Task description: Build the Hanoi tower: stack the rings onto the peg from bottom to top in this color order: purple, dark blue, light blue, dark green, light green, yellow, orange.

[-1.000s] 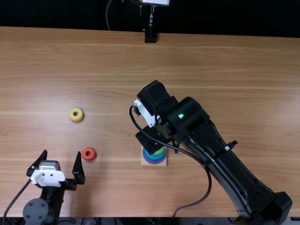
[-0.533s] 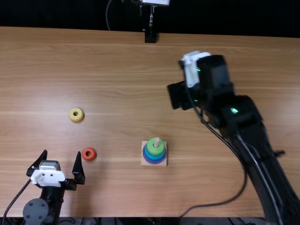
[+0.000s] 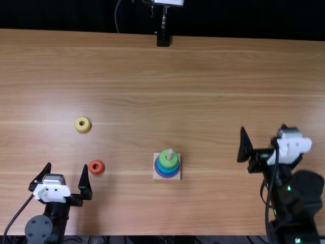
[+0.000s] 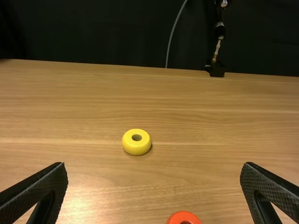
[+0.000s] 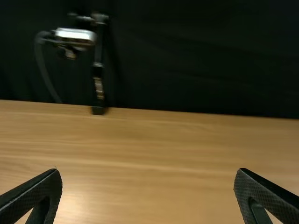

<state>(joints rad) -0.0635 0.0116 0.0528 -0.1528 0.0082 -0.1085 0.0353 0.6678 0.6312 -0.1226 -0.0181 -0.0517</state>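
On the wooden base (image 3: 156, 177), right of the left arm, the peg's tip (image 3: 170, 153) stands above stacked rings: a purple ring (image 3: 166, 176) lowest, blue (image 3: 175, 170) above it, light green (image 3: 166, 162) on top. How many rings sit between is hard to tell. A yellow ring (image 3: 83, 128) (image 4: 136, 147) and an orange-red ring (image 3: 96, 171) (image 4: 184, 217) lie flat on the table at the left. My left gripper (image 3: 67, 165) (image 4: 154, 164) is open, just left of the orange-red ring. My right gripper (image 3: 263, 128) (image 5: 148, 171) is open and empty, well right of the stack.
The wooden table (image 3: 228, 66) reaches back to a dark curtain (image 5: 201, 56). A black stand (image 3: 163, 39) with a cable is at its far edge. The right arm's cable (image 3: 269, 201) hangs beside that arm.
My right arm has swung off the stack, out to the right and back toward its own side, uncovering the peg and rings. The left arm and the two loose rings have kept still.
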